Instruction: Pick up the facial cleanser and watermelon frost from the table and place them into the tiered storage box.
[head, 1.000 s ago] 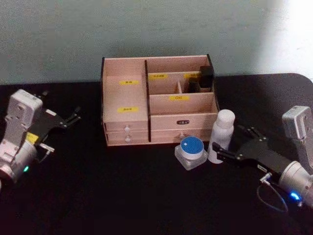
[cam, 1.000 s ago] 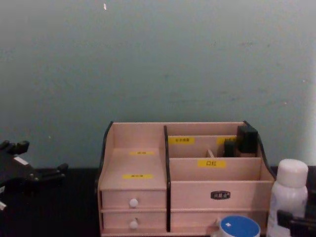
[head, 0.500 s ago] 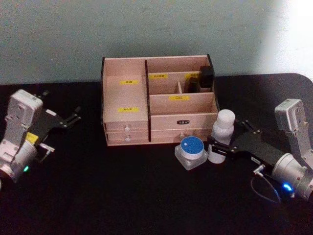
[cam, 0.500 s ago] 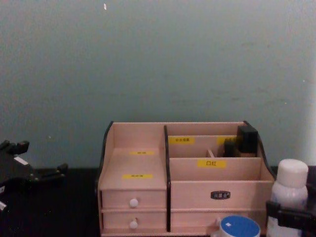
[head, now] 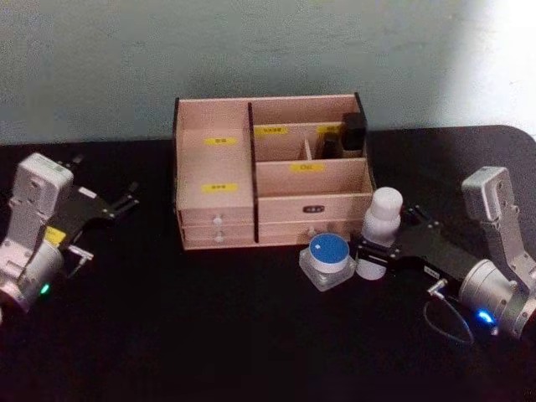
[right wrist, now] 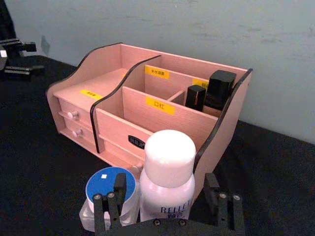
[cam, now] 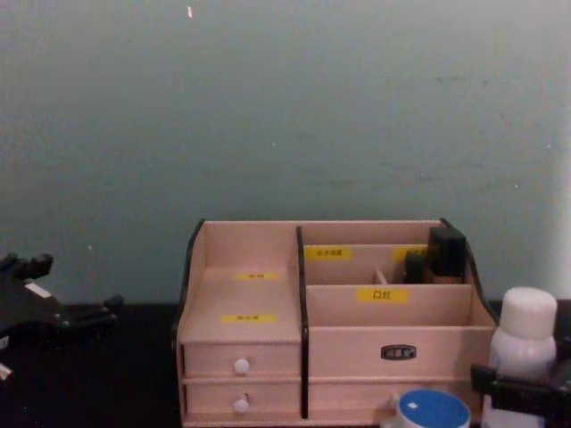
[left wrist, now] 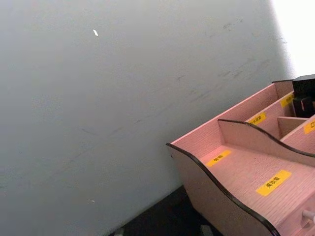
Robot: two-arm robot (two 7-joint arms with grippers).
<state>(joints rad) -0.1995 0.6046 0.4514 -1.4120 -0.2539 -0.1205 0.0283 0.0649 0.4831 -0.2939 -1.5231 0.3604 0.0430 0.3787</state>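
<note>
Squarely between right fingers (right wrist: 224, 209), facial cleanser (right wrist: 167, 179)

Black left gripper (head: 105, 228), yellow sticker (head: 53, 237); black right gripper (head: 381, 239), looped cable (head: 448, 322), blue light (head: 483, 316).

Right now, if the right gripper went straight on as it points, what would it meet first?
Probably the facial cleanser, standing between the right gripper's open fingers; the watermelon frost lies close beside.
</note>
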